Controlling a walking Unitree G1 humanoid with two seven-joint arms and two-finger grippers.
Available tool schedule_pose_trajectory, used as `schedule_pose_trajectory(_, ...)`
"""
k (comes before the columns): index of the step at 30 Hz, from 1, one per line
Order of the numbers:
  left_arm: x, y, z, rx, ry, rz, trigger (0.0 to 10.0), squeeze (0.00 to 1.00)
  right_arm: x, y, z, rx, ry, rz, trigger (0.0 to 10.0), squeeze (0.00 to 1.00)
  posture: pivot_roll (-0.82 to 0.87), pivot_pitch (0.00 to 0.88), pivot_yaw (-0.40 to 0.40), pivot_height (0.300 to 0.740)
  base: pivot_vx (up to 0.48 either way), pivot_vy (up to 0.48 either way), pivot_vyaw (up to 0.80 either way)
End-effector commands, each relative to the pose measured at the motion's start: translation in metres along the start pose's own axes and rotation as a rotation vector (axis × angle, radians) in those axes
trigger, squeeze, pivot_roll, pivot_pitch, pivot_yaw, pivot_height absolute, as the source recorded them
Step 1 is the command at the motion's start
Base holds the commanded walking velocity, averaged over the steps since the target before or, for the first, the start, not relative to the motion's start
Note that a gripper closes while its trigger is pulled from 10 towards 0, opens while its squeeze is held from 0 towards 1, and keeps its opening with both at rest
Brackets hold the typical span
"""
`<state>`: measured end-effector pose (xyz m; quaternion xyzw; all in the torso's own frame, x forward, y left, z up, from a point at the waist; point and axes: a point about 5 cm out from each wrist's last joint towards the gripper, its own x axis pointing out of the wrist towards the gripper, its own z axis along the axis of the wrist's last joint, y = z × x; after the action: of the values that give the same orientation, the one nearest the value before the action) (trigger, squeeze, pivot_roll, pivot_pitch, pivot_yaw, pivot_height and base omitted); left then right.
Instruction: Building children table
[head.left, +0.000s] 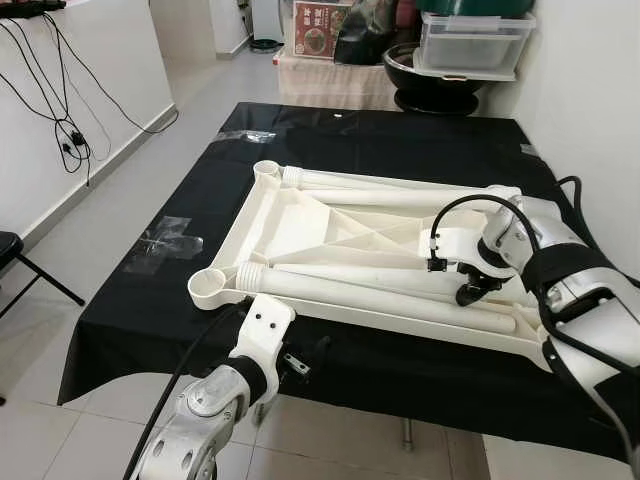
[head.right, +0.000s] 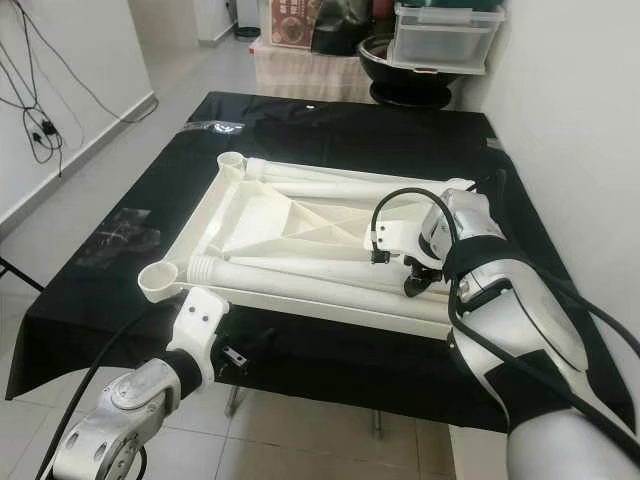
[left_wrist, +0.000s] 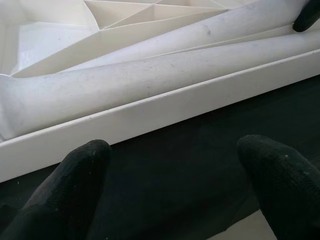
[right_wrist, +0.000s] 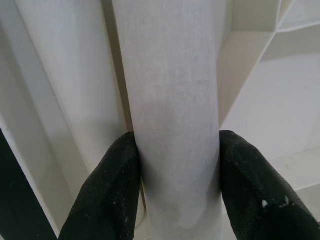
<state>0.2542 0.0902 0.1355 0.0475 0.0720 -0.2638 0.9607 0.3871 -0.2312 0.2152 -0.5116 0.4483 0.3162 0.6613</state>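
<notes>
While round leg, right jaws.

head eyes look down on tabletop; wrist cameras sit close.

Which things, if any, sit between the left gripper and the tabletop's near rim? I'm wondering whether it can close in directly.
Nothing visible does. The left gripper hangs open over the black cloth, just short of the tabletop's near rim, with bare cloth between. The right gripper is already shut on a white leg.
</notes>
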Motion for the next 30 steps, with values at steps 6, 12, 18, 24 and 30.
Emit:
schedule_pose_trajectory(6, -0.001, -0.002, 0.000, 0.012, 0.009, 0.010, 10.0, 0.00, -0.029, -0.020, 0.012, 0.132, -0.213, -0.105, 0.0, 0.00, -0.01, 0.101, -0.056, 0.740, 0.000, 0.000, 0.00)
schedule_pose_trajectory(12, 0.001, 0.003, 0.005, 0.039, -0.007, 0.025, 10.0, 0.00, -0.054, -0.031, 0.011, 0.155, -0.322, -0.129, 3.5, 0.00, -0.01, 0.097, -0.051, 0.740, 0.000, 0.000, 0.00)
schedule_pose_trajectory(18, 0.003, 0.009, 0.009, 0.053, -0.018, 0.034, 10.0, 0.00, -0.066, -0.037, 0.002, 0.161, -0.344, -0.166, 10.0, 0.00, -0.02, 0.092, -0.042, 0.740, 0.000, 0.000, 0.00)
schedule_pose_trajectory(24, 0.008, 0.019, 0.034, 0.011, -0.122, 0.036, 10.0, 0.00, -0.073, -0.039, 0.014, 0.218, -0.500, -0.163, 10.0, 0.00, -0.02, 0.085, -0.040, 0.740, 0.000, 0.000, 0.00)
schedule_pose_trajectory(30, 0.009, 0.040, 0.086, -0.119, -0.349, 0.023, 10.0, 0.00, -0.070, -0.035, 0.046, 0.391, -0.779, -0.085, 10.0, 0.00, -0.01, 0.081, -0.036, 0.740, 0.000, 0.000, 0.00)
